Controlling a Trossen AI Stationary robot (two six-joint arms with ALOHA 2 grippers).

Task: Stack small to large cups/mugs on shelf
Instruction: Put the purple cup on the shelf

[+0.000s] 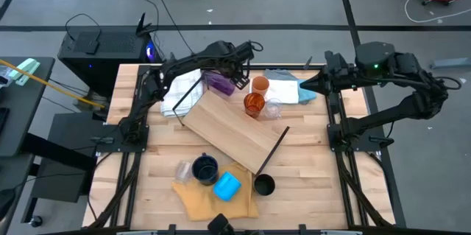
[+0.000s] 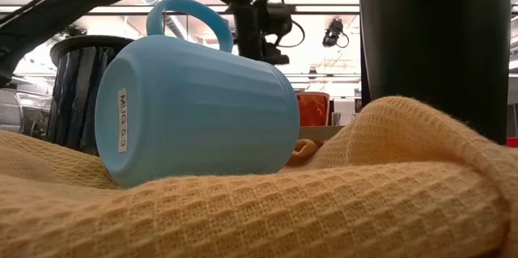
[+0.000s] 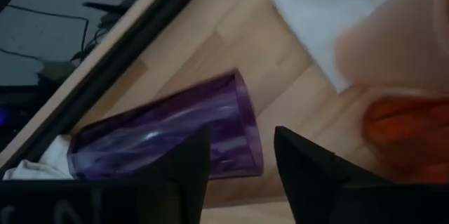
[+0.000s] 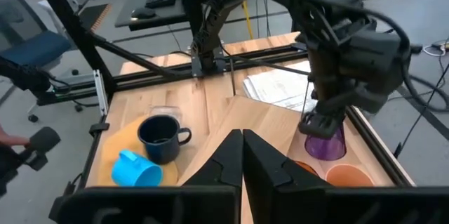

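The purple tumbler (image 3: 168,136) lies on its side on the table's far part, beside the light-wood shelf (image 1: 232,128), which lies flat and askew. My left gripper (image 3: 240,136) points down over the tumbler's open end, fingers apart: one over its wall, one just past its rim. The light orange cup (image 1: 260,85), amber ribbed cup (image 1: 254,104) and a clear glass (image 1: 273,108) stand just right of it. Near the front are the navy mug (image 1: 205,169), black cup (image 1: 264,185), another clear glass (image 1: 183,169) and the bright blue mug (image 1: 227,186) on its side. My right gripper (image 4: 242,140) is shut, raised at the far right. My left gripper comes at the purple tumbler's rim end (image 3: 247,122) from above, its fingers lying along the tumbler. I cannot tell whether either finger touches it. The tumbler rests on its side on the table.
A yellow cloth (image 1: 202,198) lies under the bright blue mug. A white cloth (image 1: 180,95) lies left of the tumbler, white and blue cloths (image 1: 291,89) at the far right. The shelf's black rods (image 1: 274,150) stick out at its ends.
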